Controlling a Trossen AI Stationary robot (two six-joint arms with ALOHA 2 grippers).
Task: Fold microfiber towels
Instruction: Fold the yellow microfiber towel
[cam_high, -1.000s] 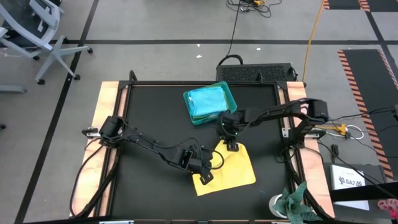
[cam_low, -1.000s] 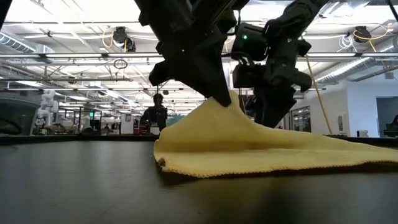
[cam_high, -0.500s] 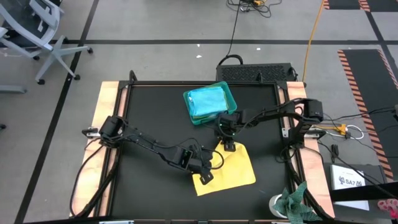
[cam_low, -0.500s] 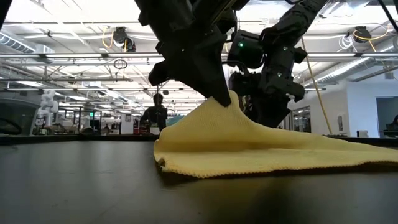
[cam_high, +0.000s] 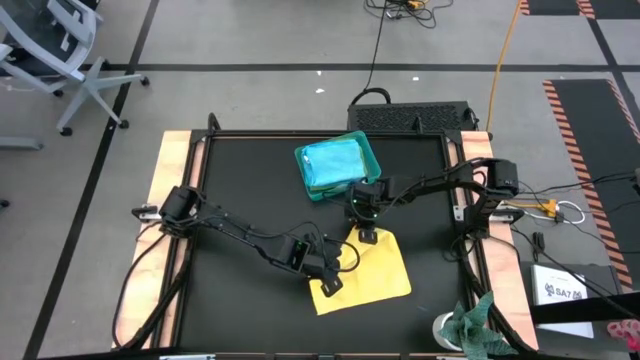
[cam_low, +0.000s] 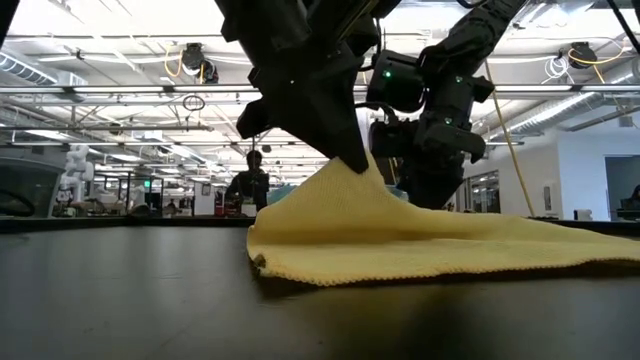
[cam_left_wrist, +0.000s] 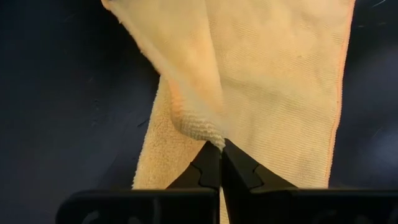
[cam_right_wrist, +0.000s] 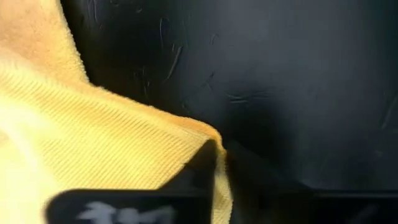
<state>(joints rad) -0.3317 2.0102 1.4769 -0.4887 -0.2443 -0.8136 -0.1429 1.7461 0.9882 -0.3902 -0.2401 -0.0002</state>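
A yellow microfiber towel (cam_high: 378, 275) lies spread on the black table, near the front and right of the middle. My left gripper (cam_high: 334, 278) is at the towel's left part, shut on a raised bit of cloth. At the towel's far edge my right gripper (cam_high: 368, 236) is closing on the cloth. In the low view the towel (cam_low: 420, 245) rises to a peak under the left fingers. Turquoise towels (cam_high: 330, 162) lie in a teal tray (cam_high: 373, 160) farther back. My left gripper pinches a small fold of the towel (cam_left_wrist: 208, 132) between its two fingertips, coming from above at a slant. The fold is pulled up into a peak (cam_low: 362, 172); the rest of the cloth lies on the table. My right gripper has the towel's far corner edge (cam_right_wrist: 208, 138) between its two fingers, which come down from above. The cloth there stays low on the table. One layer or several, I cannot tell.
The teal tray stands just behind my right gripper. A mottled green-and-white rag (cam_high: 478, 322) hangs off the table's near right corner. Wooden strips (cam_high: 165, 185) line the table's left and right edges. Bare black surface spreads on the left.
My right gripper has shifted slightly toward the table's left at the towel's far edge. The towel keeps its raised peak under my left gripper.
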